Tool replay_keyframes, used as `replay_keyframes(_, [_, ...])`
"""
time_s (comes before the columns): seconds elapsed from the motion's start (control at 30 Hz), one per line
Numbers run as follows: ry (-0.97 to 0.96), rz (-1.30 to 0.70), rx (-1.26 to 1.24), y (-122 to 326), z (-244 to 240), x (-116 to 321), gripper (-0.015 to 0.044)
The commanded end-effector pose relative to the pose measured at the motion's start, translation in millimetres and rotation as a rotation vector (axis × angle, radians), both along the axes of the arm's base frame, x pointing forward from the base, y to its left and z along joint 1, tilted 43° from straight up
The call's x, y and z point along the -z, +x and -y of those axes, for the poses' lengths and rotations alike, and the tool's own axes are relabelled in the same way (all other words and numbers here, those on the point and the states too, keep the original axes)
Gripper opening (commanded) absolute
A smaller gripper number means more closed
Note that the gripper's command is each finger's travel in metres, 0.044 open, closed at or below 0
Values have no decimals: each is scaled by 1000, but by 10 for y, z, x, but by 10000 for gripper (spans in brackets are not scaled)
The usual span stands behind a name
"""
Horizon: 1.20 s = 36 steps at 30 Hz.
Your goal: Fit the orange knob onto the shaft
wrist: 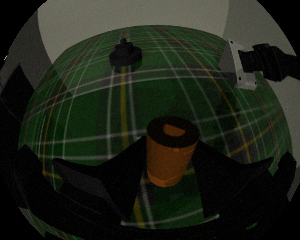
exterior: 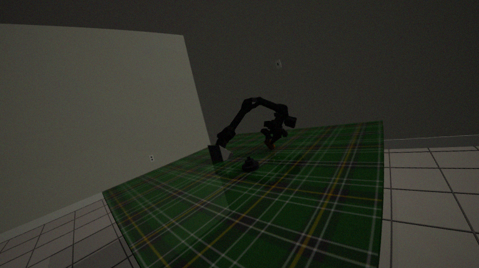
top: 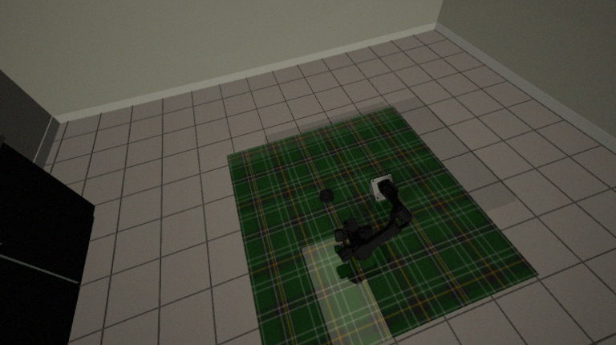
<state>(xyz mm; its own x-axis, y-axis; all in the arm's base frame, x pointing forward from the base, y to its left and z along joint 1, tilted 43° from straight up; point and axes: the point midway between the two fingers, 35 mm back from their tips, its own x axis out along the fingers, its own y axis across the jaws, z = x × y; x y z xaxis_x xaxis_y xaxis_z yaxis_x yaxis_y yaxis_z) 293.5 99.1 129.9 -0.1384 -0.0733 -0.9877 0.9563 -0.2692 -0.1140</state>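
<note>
My gripper [exterior: 269,141] [wrist: 169,140] is shut on the orange knob [exterior: 270,146] [wrist: 169,162], held above the mat. In the wrist view the knob stands nearly upright between the fingers; its dark end face shows an orange D-like patch. The round dark pedestal [top: 326,195] [exterior: 250,167] [wrist: 125,57] stands on the mat, apart from the knob, at the upper left in the wrist view. Its short shaft [exterior: 249,159] [wrist: 123,41] points up; the flat side cannot be made out. In the top view the arm hides the knob.
The arm's pale base plate [top: 375,192] [wrist: 247,80] stands on the green plaid mat [top: 290,218] [exterior: 247,237], to one side of the pedestal. The arm arches over from it. A lighter patch of light lies across the mat near the gripper in the top view. The scene is dim.
</note>
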Motion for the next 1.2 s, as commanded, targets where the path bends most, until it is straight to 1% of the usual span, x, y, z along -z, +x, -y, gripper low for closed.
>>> replay_keyframes(0.0, [-67, -17, -5, 16, -38, -28, 179])
replay_keyframes(0.2, [-144, -38, -15, 32, -89, -57, 179])
replay_keyframes(0.8, [-138, -18, -17, 45, -135, -110, 179])
replay_keyframes(0.9, [-142, -28, -22, 35, -117, -87, 258])
replay_keyframes(1.17, [-142, -28, -22, 35, -117, -87, 260])
